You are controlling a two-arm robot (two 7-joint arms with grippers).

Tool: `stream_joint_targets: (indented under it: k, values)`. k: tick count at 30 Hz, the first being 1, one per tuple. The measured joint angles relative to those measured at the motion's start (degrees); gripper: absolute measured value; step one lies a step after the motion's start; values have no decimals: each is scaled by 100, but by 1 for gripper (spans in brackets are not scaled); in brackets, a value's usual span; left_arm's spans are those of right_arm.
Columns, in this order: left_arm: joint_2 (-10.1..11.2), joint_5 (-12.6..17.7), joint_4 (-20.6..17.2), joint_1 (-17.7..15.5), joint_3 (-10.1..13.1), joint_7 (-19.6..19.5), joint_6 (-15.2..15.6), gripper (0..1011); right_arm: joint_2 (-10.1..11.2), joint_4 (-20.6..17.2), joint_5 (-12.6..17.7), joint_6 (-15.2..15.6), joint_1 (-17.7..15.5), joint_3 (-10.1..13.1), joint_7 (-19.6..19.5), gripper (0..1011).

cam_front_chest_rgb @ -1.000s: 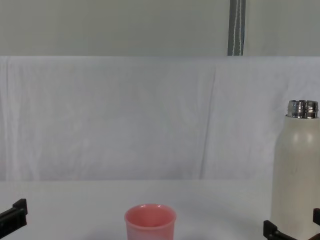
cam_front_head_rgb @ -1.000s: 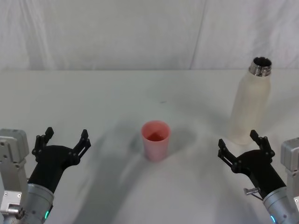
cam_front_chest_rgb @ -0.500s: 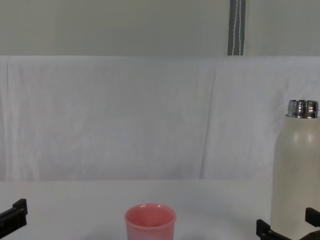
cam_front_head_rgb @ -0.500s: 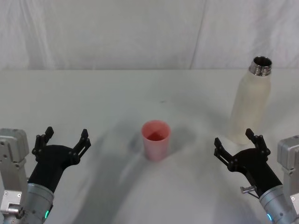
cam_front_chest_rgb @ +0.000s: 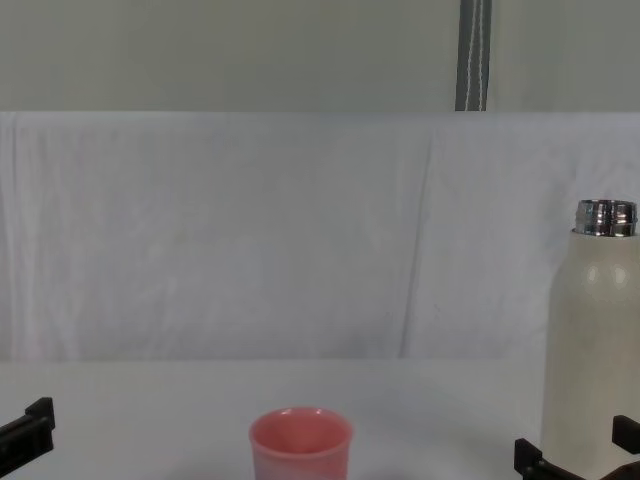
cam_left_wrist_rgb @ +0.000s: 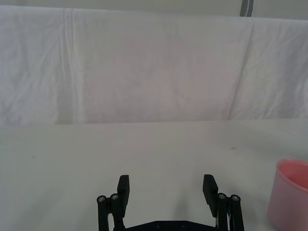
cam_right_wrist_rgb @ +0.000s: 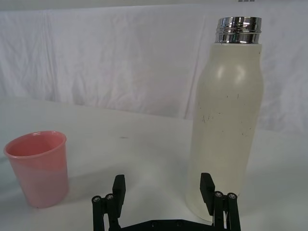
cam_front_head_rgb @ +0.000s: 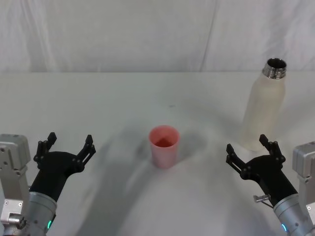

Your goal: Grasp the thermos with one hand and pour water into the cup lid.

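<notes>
The cream-white thermos [cam_front_head_rgb: 262, 108] stands upright and uncapped at the table's right [cam_right_wrist_rgb: 227, 115] [cam_front_chest_rgb: 592, 350]. The pink cup lid [cam_front_head_rgb: 164, 147] sits upright near the table's middle [cam_right_wrist_rgb: 37, 167] [cam_front_chest_rgb: 300, 445] [cam_left_wrist_rgb: 291, 197]. My right gripper [cam_front_head_rgb: 248, 153] is open just in front of the thermos base, not touching it; in the right wrist view [cam_right_wrist_rgb: 162, 188] its right finger overlaps the bottle's lower part. My left gripper [cam_front_head_rgb: 69, 146] is open and empty at the front left [cam_left_wrist_rgb: 167, 188], well left of the cup lid.
A white cloth backdrop [cam_front_head_rgb: 147, 34] hangs behind the white table [cam_front_head_rgb: 98, 98]. A grey pole [cam_front_chest_rgb: 472, 55] rises behind the backdrop. A small dark speck [cam_front_head_rgb: 171, 105] lies on the table beyond the cup lid.
My right gripper has shifted a little left, then held still. The left gripper, thermos and cup lid have not moved.
</notes>
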Motion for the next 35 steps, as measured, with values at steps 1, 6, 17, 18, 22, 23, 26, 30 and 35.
stream_joint_targets:
  k: [1, 6, 17, 18, 22, 23, 26, 30, 35]
  values:
    - [0, 0, 0, 0, 0, 0, 0, 1001, 0, 0, 0, 1, 0, 0, -1, 1001]
    - [0, 0, 0, 0, 0, 0, 0, 1001, 0, -2, -1, 3, 0, 3, -4, 1000]
    - [0, 0, 0, 0, 0, 0, 0, 1001, 0, -7, -4, 7, 0, 5, -9, 1000]
    - [0, 0, 0, 0, 0, 0, 0, 1001, 0, -8, -4, 7, 0, 5, -9, 1000]
    - [0, 0, 0, 0, 0, 0, 0, 1001, 0, -7, -6, 7, 0, 5, -9, 1000]
    - [0, 0, 0, 0, 0, 0, 0, 1001, 0, -8, -6, 7, 0, 5, -9, 1000]
    - [0, 0, 0, 0, 0, 0, 0, 1001, 0, -7, -7, 7, 0, 4, -9, 1001]
    - [0, 0, 0, 0, 0, 0, 0, 1001, 0, -8, -7, 6, 0, 4, -9, 1001]
    - [0, 0, 0, 0, 0, 0, 0, 1001, 0, -8, -7, 6, 0, 4, -8, 1000]
